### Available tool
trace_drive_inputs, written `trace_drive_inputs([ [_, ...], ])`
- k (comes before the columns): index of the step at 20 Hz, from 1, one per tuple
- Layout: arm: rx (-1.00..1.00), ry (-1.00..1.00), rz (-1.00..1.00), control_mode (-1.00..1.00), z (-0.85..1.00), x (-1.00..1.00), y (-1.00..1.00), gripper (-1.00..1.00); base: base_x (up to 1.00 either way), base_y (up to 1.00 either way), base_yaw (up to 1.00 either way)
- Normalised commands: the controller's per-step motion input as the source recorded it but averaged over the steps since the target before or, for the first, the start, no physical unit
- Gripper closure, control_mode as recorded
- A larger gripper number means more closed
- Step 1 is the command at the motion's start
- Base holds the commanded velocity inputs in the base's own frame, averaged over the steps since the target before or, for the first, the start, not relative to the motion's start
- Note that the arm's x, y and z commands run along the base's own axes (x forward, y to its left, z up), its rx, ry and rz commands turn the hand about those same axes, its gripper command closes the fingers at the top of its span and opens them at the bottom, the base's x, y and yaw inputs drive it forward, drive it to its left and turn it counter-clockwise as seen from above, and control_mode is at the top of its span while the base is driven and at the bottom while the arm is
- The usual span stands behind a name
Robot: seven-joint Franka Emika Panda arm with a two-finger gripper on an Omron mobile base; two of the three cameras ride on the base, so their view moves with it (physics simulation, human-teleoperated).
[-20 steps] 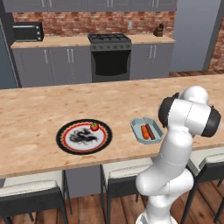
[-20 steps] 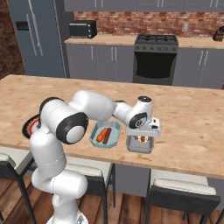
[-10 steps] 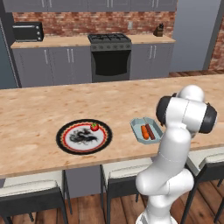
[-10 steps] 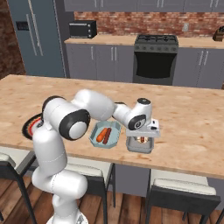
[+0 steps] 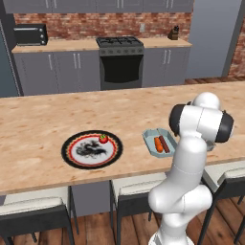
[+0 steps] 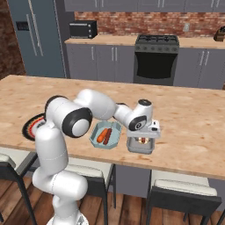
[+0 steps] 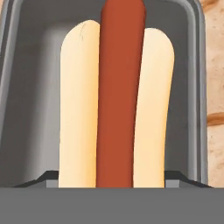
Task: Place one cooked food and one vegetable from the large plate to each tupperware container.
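Hand view: hot dog (image 7: pixel 116 100) lies in the tupperware container (image 7: pixel 26 87) directly below our end effector (image 6: pixel 141 139).
End effector closed, hot dog still held; the large plate (image 5: pixel 92 149) sits well off sideways. Rising carelessly could snag the rim, we judge.

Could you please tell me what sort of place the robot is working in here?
A home-style kitchen, rendered rather than real: a black stove set among grey cabinets, a microwave on the back counter against brick, and a long wooden island counter with stools tucked under it.
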Motion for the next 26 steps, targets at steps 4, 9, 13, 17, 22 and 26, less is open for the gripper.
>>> trace_drive_inputs([
  [4, 0.00, 0.00, 0.00, -1.00, -0.07, -0.07, -0.03, 1.00, 0.00, 0.00, 0.00],
  [9, 0.00, -0.02, -0.01, -1.00, -0.02, -0.03, 0.00, 1.00, 0.00, 0.00, 0.00],
  [13, 0.00, -0.01, -0.01, -1.00, 0.00, 0.01, -0.04, 1.00, 0.00, 0.00, 0.00],
  [17, 0.00, 0.00, 0.00, -1.00, 0.00, 0.00, 0.00, -1.00, 0.00, 0.00, 0.00],
  [22, 0.00, 0.00, 0.00, -1.00, 0.03, 0.00, 0.00, -1.00, 0.00, 0.00, 0.00],
  [26, 0.00, 0.00, 0.00, -1.00, 0.20, 0.00, 0.00, -1.00, 0.00, 0.00, 0.00],
])
